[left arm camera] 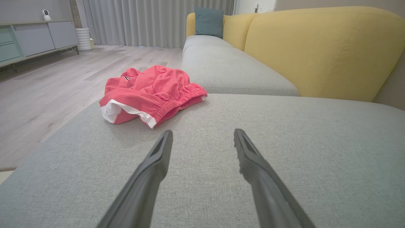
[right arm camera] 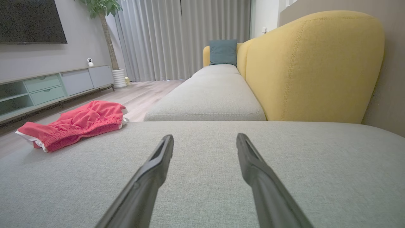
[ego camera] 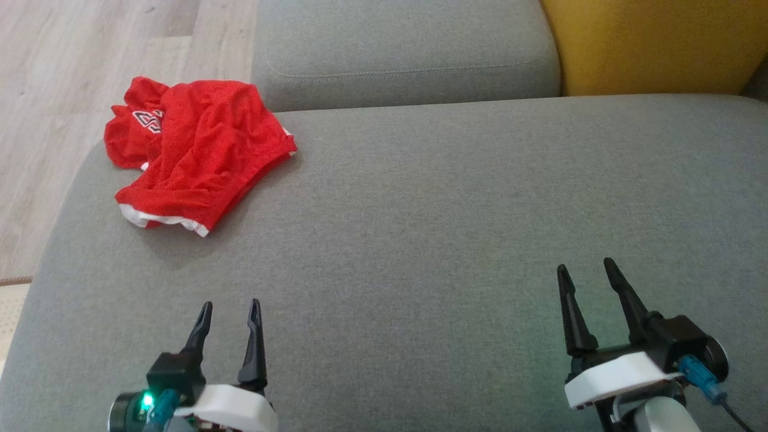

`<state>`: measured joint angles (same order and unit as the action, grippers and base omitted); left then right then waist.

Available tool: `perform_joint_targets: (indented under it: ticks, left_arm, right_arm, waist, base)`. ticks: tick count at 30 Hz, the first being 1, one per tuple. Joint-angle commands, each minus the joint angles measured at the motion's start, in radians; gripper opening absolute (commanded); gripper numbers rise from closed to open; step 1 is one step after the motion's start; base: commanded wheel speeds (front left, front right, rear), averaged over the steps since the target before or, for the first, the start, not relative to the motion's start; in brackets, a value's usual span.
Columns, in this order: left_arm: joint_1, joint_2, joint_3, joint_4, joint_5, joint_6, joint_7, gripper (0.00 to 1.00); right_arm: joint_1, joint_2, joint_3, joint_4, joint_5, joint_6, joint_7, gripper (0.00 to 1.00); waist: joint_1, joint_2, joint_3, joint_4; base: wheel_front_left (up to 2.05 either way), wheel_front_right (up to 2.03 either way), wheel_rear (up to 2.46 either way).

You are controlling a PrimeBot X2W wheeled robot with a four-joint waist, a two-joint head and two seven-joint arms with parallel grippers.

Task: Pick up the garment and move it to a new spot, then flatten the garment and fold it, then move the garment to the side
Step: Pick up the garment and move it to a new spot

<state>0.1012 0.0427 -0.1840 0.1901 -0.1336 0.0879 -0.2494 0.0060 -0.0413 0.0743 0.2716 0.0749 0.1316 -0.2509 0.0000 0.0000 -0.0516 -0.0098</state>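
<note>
Jaws-wise: spread full wide on both the left gripper (ego camera: 231, 303) and the right gripper (ego camera: 585, 264), gripping nothing, hovering low near the front edge of the grey sofa seat (ego camera: 420, 210). Red shorts (ego camera: 198, 153) bunched up at the far left corner of that seat, well apart from both grippers, closer to the left one.

Plenty to go wrong from here. Sitting that close to the left edge, so easy to shove the whole heap off onto the wooden floor (ego camera: 90, 48) with a sloppy pinch or a nudge. Thin mesh by the look of it, so probably easy to snag just one layer and drag up a lopsided mess. Long diagonal reach for the right side as well.

Hard to sort waistband from leg hems in the head view, though something elastic-gathered faces the left wrist view. Print at the far end mostly folded under, unreadable. No telling about fabric hanging past the edge or not.
</note>
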Motion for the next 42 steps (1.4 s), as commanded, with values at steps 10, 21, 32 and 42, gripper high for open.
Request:
perform_joint_targets:
  ticks: [10, 21, 32, 42]
  left_arm:
    - [-0.059, 0.008, 0.003, -0.034, 0.013, -0.005, -0.012, 1.0]
    - [-0.058, 0.016, 0.012, -0.056, 0.024, -0.003, -0.012, 1.0]
    - [-0.034, 0.023, 0.07, -0.101, 0.012, 0.021, -0.012, 1.0]
    - [-0.034, 0.026, 0.073, -0.101, 0.019, 0.013, -0.012, 1.0]
  right_arm:
    - [-0.038, -0.009, 0.015, -0.059, 0.014, -0.001, -0.011, 1.0]
    - [-0.029, -0.009, 0.027, -0.069, 0.035, -0.001, -0.011, 1.0]
    - [-0.075, -0.009, 0.079, -0.05, 0.033, -0.001, -0.011, 1.0]
    - [-0.07, -0.009, 0.061, -0.045, 0.035, -0.001, -0.011, 1.0]
  waist:
    - [0.0, 0.0, 0.009, 0.17]
    - [0.0, 0.0, 0.002, 0.433]
    - [0.0, 0.0, 0.034, 0.524]
    - [0.0, 0.0, 0.03, 0.52]
  base:
    - [0.0, 0.0, 0.0]
    - [0.0, 0.0, 0.0]
    - [0.0, 0.0, 0.0]
    - [0.0, 0.0, 0.0]
